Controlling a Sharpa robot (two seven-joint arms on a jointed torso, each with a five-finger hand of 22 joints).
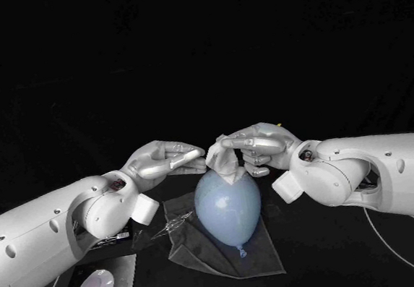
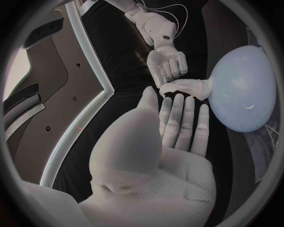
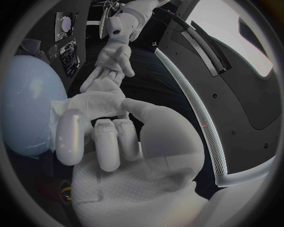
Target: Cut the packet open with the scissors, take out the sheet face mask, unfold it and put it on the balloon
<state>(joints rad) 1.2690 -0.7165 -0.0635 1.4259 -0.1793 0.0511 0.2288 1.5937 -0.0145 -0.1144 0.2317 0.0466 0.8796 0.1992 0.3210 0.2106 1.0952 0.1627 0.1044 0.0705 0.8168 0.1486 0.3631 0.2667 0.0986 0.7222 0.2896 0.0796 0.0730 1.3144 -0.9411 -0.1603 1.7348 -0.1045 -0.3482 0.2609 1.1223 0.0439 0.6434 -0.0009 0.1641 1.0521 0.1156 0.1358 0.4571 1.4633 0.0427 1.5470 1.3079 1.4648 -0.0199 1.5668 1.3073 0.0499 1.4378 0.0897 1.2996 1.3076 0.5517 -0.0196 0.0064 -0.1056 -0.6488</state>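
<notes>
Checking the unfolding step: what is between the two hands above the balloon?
The bunched white mask, pinched by the right hand over the balloon; head view.

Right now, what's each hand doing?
Left hand: touching the sheet face mask; grip cannot be told.
Right hand: holding the sheet face mask at the balloon's top.

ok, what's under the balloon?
A dark grey cloth lies under the balloon on the black table. Whatever sits directly beneath the balloon's body is covered by it.
</notes>
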